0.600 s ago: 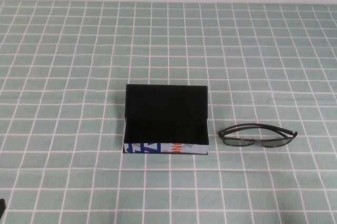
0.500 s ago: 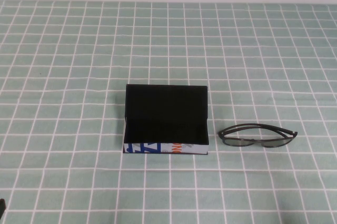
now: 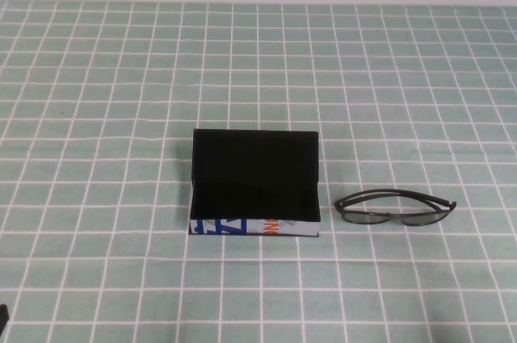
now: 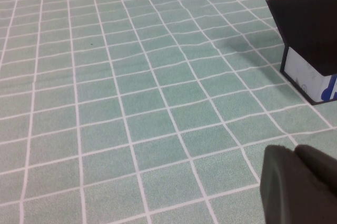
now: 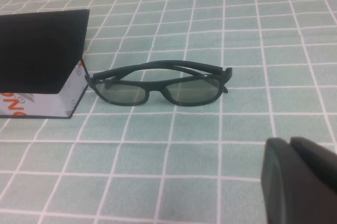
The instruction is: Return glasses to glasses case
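The glasses case is a black box with a white front edge printed in blue and orange. It sits at the middle of the table. The dark thin-framed glasses lie just right of it, apart from it, lenses toward me. In the right wrist view the glasses lie beside the case, and my right gripper is shut and empty, well short of them. In the left wrist view my left gripper is shut and empty, off to the left of the case.
A green cloth with a white grid covers the whole table, up to a white wall at the back. A dark sliver of the left arm shows at the bottom left corner of the high view.
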`<state>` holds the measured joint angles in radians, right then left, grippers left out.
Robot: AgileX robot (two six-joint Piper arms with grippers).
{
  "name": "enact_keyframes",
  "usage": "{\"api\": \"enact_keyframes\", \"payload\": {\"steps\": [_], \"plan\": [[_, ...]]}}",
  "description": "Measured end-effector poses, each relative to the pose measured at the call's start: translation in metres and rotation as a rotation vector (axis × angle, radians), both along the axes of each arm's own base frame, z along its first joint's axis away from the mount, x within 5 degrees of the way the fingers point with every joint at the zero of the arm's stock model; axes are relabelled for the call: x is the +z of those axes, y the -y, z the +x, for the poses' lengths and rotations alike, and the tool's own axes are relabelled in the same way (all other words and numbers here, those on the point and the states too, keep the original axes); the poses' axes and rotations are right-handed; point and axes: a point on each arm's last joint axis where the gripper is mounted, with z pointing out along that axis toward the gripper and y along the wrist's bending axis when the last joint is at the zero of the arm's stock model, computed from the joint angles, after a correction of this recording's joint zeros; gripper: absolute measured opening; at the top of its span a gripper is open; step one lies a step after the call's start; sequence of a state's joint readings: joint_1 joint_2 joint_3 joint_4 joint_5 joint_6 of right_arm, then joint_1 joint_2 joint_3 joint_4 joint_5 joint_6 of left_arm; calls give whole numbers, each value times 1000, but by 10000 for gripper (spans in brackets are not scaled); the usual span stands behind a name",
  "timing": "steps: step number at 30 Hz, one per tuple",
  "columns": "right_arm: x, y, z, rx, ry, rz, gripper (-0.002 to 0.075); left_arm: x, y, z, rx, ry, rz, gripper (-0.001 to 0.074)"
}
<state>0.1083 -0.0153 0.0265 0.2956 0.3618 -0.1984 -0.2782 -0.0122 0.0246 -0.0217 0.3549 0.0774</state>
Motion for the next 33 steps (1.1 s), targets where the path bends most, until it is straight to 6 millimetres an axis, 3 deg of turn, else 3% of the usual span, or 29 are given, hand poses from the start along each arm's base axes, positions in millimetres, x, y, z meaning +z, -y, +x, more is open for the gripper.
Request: {"api": "enact_keyframes", "payload": {"steps": [22, 33], "plan": [[1, 0, 0, -5, 12, 2, -14, 0, 0, 0, 0, 0, 0, -2], [21, 7, 5, -92, 223, 66, -14, 0, 0, 0, 0, 0, 0, -2]]}}
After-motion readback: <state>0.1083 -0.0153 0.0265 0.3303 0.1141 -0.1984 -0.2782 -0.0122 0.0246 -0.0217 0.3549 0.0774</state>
